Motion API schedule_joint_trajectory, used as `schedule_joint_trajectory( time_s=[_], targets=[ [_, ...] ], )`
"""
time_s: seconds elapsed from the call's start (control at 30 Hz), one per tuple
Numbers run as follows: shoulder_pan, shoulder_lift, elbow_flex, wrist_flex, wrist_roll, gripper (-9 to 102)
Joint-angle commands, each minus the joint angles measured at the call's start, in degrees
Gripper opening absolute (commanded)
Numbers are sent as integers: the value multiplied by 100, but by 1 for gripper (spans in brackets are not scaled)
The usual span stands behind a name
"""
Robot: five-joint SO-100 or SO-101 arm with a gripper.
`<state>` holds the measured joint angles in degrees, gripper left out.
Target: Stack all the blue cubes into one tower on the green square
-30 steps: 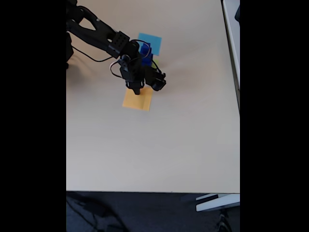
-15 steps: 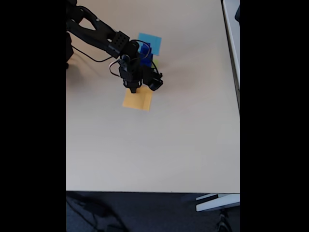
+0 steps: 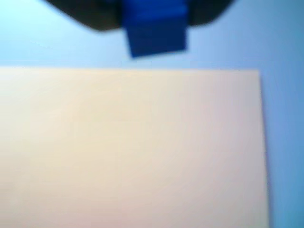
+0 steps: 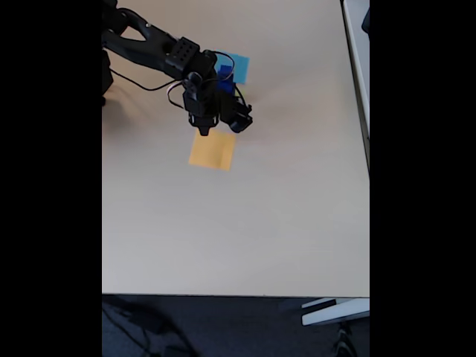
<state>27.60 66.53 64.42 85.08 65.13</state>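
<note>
At the far left of the fixed view, the black arm (image 4: 145, 46) is seen reaching in from the top corner across the table (image 4: 260, 223). Further right, the gripper (image 4: 204, 131) hangs at the upper edge of the orange patch (image 4: 213, 152); from this view it cannot be told whether its jaws are apart or together. In the wrist view, a blue cube (image 3: 156, 29) is seen at the top edge between dark gripper parts, apparently clamped there, above a pale, blurred sheet that is probably the orange patch.

Right of the gripper in the fixed view, stacked blue cubes (image 4: 224, 76) are partly hidden behind the arm, with the light-blue patch (image 4: 236, 65) beyond them. The green square cannot be made out; it is judged to lie under the stack.

The task is judged partly done: a tower is begun, and the held cube is yet to be placed on it. Whether other cubes are left cannot be told.

No brands, labels or writing can be read.
</note>
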Motion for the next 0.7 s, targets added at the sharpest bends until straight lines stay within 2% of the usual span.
schedule_joint_trajectory(
  time_s=[0.0,0.27,0.67],
  targets=[
    [-26,457,-765,448,149,3],
    [-378,360,-2039,1459,984,4],
    [-1195,325,-2795,1564,2004,4]
  ],
)
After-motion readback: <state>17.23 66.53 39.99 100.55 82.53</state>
